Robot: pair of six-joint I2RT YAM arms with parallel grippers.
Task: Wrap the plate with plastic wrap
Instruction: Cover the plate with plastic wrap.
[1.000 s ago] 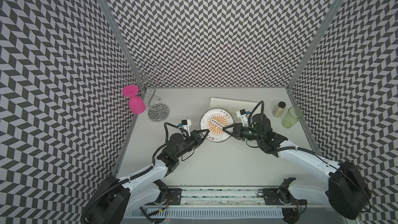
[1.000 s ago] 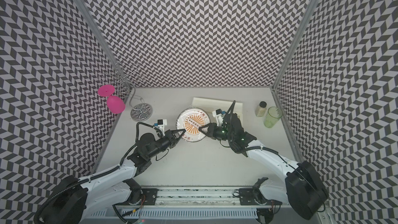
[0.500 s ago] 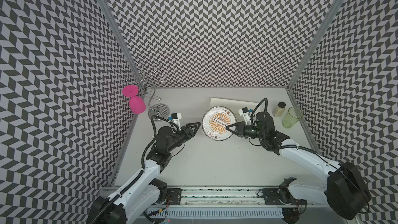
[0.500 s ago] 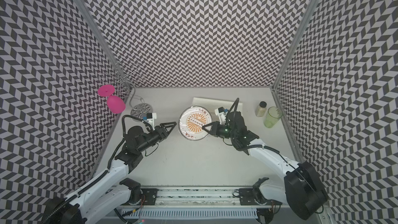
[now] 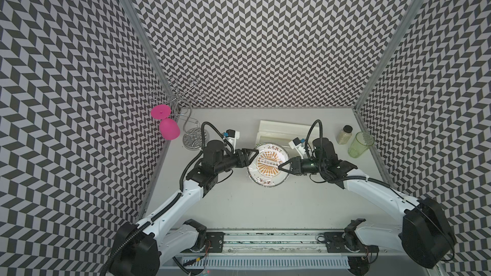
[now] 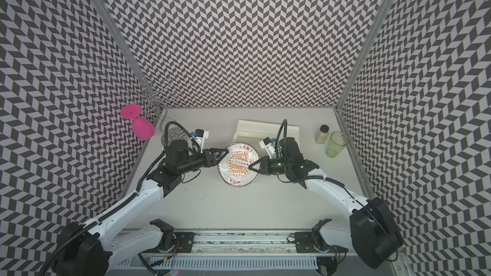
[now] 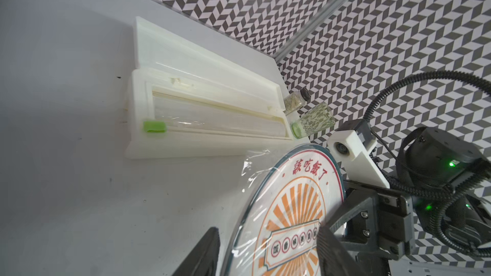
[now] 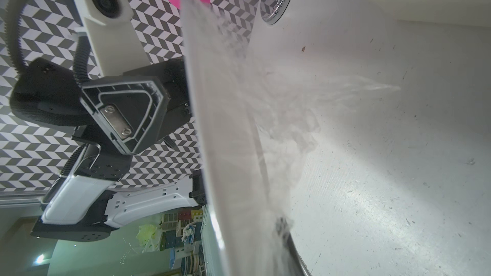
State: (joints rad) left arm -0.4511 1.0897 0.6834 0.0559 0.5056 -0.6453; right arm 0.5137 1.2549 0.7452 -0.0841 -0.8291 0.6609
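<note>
While the table (image 5: pixel 265 208) has the plate (image 5: pixel 267 165) at its centre, film-covered, the wrap (image 8: pixel 287 118) bunches loose beneath it. The right gripper (image 5: pixel 279 168) is clamped on the right rim; the left gripper (image 5: pixel 255 153), half open and empty, straddles the left rim. Advise tucking the slack under gently.

plate (image 5: pixel 267 179): glazed white ceramic look, glossy
plastic wrap (image 7: pixel 252 165): thin clear film, shiny, wrinkled
dispenser box (image 7: pixel 202 88): cream plastic, matt
stand base (image 5: pixel 193 140): chrome metal, mirror-bright
table (image 7: pixel 66 181): pale grey, matt, scuffed

Both arms stretched inward, tips facing; left claw (image 5: pixel 252 157) jaws spread, right claw (image 5: pixel 279 168) pinched closed.
</note>
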